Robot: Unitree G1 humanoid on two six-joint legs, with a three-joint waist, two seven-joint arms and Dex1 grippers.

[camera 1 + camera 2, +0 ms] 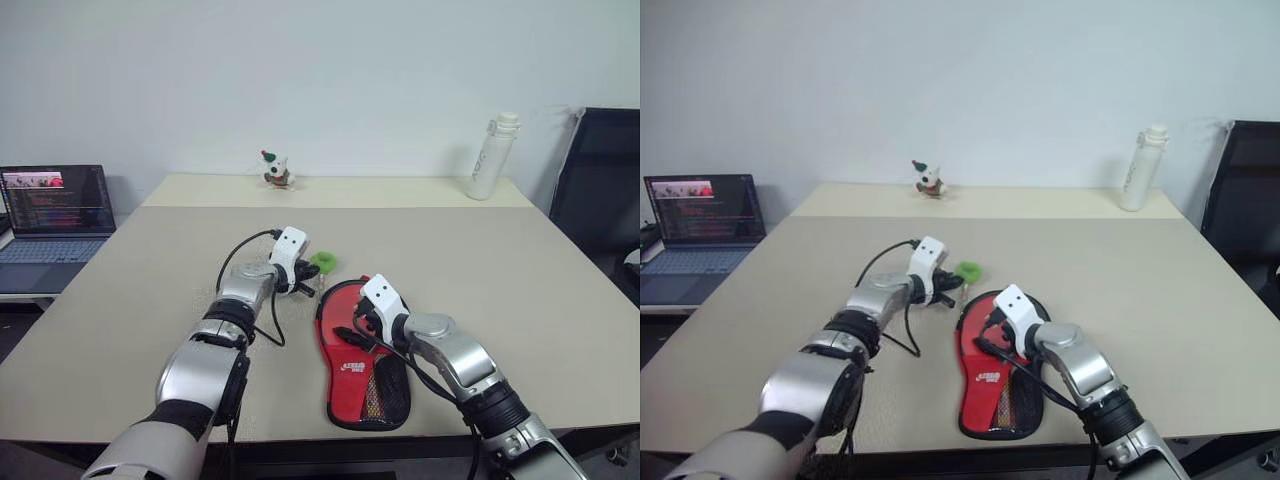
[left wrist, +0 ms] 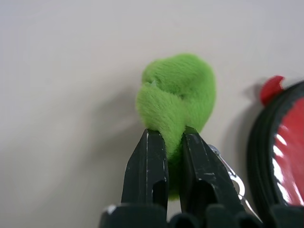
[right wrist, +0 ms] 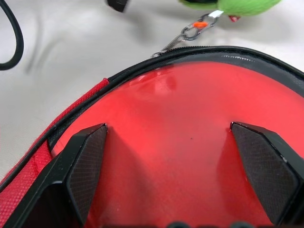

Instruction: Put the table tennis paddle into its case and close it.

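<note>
The case (image 1: 362, 368) lies flat on the beige bench (image 1: 520, 290), near the front edge, red side up, with its black mesh pocket and white logo toward the near end and its round end pointing away from the robot. Inside the round end the glossy red face of the table tennis paddle (image 3: 190, 156) shows, framed by the black zipper edge of the case; its handle cannot be seen. A small metal clasp (image 3: 190, 32) leads from the far edge of the case to a fuzzy green ring (image 2: 176, 95) that is held just off the bench beyond the case. The left gripper (image 2: 167, 142) has its two black fingers (image 2: 148, 166) clenched on the lower part of the green ring, the fuzz squeezed between them. The right gripper (image 3: 168, 142) hovers over the round end of the case with its fingers (image 3: 88, 156) spread wide apart, one on each side of the red paddle face, grasping nothing. Well beyond, near the far edge of the bench, stand a small figurine (image 1: 276, 170) and, to the right, a white bottle (image 1: 493, 156). An open laptop (image 1: 52, 212) sits on a separate surface off to the left, and a black chair (image 1: 600, 190) stands at the right.
</note>
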